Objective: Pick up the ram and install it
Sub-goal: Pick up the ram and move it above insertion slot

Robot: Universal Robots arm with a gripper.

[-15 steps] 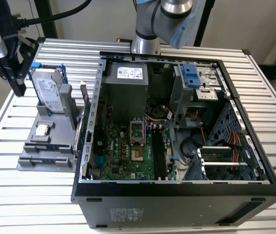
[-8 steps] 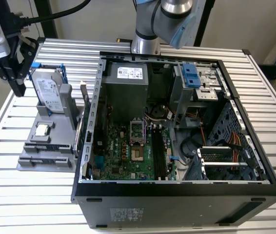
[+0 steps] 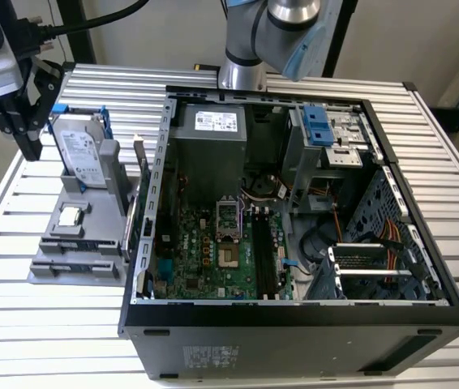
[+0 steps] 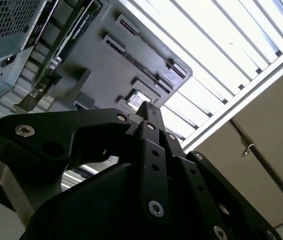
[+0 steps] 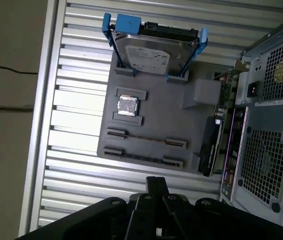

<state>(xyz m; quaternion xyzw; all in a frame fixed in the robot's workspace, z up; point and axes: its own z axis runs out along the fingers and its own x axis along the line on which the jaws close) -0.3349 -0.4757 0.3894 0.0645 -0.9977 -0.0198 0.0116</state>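
**Coach:** Closest to the lens in the second wrist view is your black metal two-finger gripper (image 4: pixel 149 112), its fingers drawn together with nothing between them. Beyond it lies the flat grey plastic parts holder (image 4: pixel 99 65), well apart from the tips.

**Spotter:** By my reckoning you are at the approach. A clean pick calls for parted fingers well before you reach the stick.

**Coach:** In the first wrist view, look at the holder's two long grooves. I take the thin dark strip standing on edge in the groove nearer your gripper to be the ram (image 5: pixel 144 158), though I cannot make out its label. The square silver processor chip (image 5: pixel 127 106) and the silver hard drive in its blue bracket (image 5: pixel 151 52) sit farther along.

**Spotter:** Set your fingers across the stick's flat faces near mid-length so it lifts level. Stay off the end clips.

**Coach:** In the exterior view, your gripper hangs above the slatted table, beside the holder on the exterior view's left. The open black computer case (image 3: pixel 294 324) stands on the exterior view's right. Inside it, the long black memory slots (image 3: pixel 263 251) on the green motherboard (image 3: pixel 205 251) look unfilled.
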